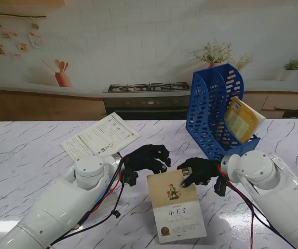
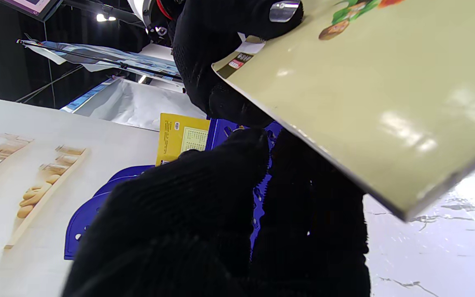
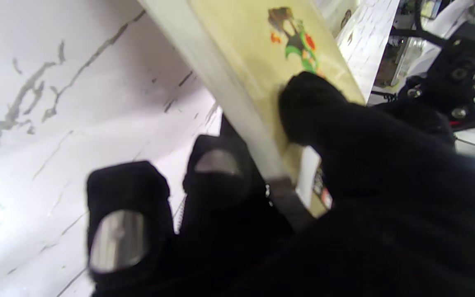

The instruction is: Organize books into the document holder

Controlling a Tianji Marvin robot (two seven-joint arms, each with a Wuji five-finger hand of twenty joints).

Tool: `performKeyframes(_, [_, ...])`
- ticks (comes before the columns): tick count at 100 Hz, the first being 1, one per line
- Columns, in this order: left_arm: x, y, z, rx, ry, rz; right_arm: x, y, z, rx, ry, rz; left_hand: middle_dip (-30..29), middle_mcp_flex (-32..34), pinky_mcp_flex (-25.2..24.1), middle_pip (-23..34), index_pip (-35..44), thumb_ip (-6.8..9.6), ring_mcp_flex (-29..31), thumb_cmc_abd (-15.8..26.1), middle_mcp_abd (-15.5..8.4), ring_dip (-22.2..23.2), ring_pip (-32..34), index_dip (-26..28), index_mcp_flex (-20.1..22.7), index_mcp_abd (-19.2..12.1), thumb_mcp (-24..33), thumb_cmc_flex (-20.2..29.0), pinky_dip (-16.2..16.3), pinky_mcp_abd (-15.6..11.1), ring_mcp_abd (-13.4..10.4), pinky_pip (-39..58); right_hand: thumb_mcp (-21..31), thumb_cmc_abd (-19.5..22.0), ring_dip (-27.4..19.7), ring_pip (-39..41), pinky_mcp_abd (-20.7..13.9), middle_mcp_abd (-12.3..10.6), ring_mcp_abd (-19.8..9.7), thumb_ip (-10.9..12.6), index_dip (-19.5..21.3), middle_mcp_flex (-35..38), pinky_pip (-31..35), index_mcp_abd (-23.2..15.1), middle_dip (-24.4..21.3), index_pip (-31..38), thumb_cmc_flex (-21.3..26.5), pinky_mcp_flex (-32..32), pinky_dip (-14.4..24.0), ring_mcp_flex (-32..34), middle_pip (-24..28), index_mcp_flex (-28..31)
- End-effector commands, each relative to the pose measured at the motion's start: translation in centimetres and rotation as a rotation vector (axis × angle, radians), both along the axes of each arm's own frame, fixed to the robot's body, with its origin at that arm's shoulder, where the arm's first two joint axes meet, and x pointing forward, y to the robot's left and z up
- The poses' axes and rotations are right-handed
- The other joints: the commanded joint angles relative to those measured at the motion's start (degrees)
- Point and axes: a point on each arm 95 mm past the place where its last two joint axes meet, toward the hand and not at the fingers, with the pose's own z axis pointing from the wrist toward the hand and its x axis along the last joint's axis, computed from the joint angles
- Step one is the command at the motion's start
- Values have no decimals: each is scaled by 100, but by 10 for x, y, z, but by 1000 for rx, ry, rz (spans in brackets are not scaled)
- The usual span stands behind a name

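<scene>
A cream-covered book (image 1: pixel 176 205) with a small figure on its front is lifted at its far end off the marble table (image 1: pixel 29 155). My right hand (image 1: pixel 200 170) is shut on the book's far right corner, thumb on the cover (image 3: pixel 241 53) and fingers beneath. My left hand (image 1: pixel 146 158) is curled part open beside the book's far left corner (image 2: pixel 365 82); no grip on it shows. The blue document holder (image 1: pixel 211 104) stands behind the right hand, with a yellow book (image 1: pixel 241 119) leaning in its right slot.
A white printed leaflet (image 1: pixel 100 136) lies on the table beyond my left arm. A stove (image 1: pixel 146 88) and a counter run along the wall behind the table. Potted plants (image 1: pixel 214 53) stand behind the holder.
</scene>
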Motion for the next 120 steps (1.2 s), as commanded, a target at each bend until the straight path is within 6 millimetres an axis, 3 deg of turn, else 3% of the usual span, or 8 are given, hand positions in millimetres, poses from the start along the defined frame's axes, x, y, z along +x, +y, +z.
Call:
performKeyframes(1, [-1, -5, 9, -19, -50, -13, -6, 4, -5, 26, -31, -42, 85, 47, -55, -27, -8, 77, 98, 26, -227, 153, -67, 74, 34, -269, 25, 271, 168, -185, 58, 437, 2095, 1223, 288, 543, -1812, -242, -1235, 654, 804, 834, 1602, -1434, 467, 1048, 1427, 363, 238, 353, 1034, 2407])
performKeyframes(14, [-2, -4, 15, -17, -86, 8, -11, 2, -4, 71, -89, -128, -213, -91, -386, -231, -136, 105, -161, 164, -144, -206, -16, -117, -56, -199, -417, 390, 703, -201, 236, 539, 2042, 1295, 379, 709, -1874, -270, -1448, 655, 1015, 787, 1603, -1431, 589, 1083, 1441, 397, 435, 367, 1210, 2318])
performKeyframes(17, [-3, -3, 17, -17, -96, 15, -13, 2, -3, 82, -105, -149, -287, -95, -525, -333, -187, 134, -311, 243, -116, -435, 128, -282, -99, -179, -615, 412, 988, -219, 243, 506, 2038, 1296, 384, 728, -1888, -261, -1468, 662, 1041, 785, 1603, -1430, 598, 1093, 1446, 403, 460, 368, 1230, 2310])
performKeyframes(21, [-3, -2, 20, -20, -106, 26, -14, 1, 0, 95, -122, -173, -307, -181, -916, -576, -326, 172, -700, 303, -23, -743, 308, -631, -219, -101, -925, 369, 1812, -113, 303, 282, 2014, 1327, 384, 736, -1896, -267, -1484, 659, 1064, 757, 1603, -1459, 604, 1095, 1443, 405, 483, 367, 1237, 2279])
performKeyframes(32, [-4, 3, 29, -27, -142, 43, -17, -1, 9, 122, -171, -243, -965, -923, -2073, -221, -1191, 233, -1781, 570, 162, -2276, 790, -1393, -435, 37, -1206, -268, 2557, 233, 237, -222, 1954, 1364, 364, 730, -1901, -277, -1501, 652, 1112, 690, 1603, -1429, 636, 1123, 1452, 406, 506, 367, 1261, 2200])
performKeyframes(46, [-4, 10, 40, -18, -185, 87, -20, -6, 23, 155, -232, -332, -2267, -1586, -3126, -64, -2726, 460, -2362, 1053, 205, -2888, 254, -2124, -360, 294, -1348, -898, 2389, 393, 368, -954, 1934, 1366, 325, 708, -1868, -266, -1471, 611, 1118, 629, 1603, -1353, 666, 1133, 1489, 397, 490, 366, 1269, 2058])
performKeyframes(68, [-3, 26, 56, 11, -237, 141, -28, -16, 52, 179, -343, -445, -2637, -2160, -4051, -643, -3579, 495, -3008, 1196, 283, -3442, -685, -2546, -459, 324, -1797, -1093, 1797, 260, 305, -2023, 1880, 1412, 250, 697, -1844, -287, -1487, 584, 1074, 555, 1603, -1360, 702, 1222, 1506, 391, 466, 366, 1275, 1946])
performKeyframes(120, [-4, 52, 37, 167, -257, 187, -47, -45, 143, 219, -659, -705, -2702, -2205, -4197, -721, -3709, 492, -2990, 1154, 157, -3754, -1103, -2577, -429, 329, -1856, -1160, 1687, 78, 67, -2405, 1760, 1533, 185, 670, -1810, -361, -1498, 634, 967, 541, 1603, -1497, 732, 1279, 1485, 380, 396, 365, 1202, 1893])
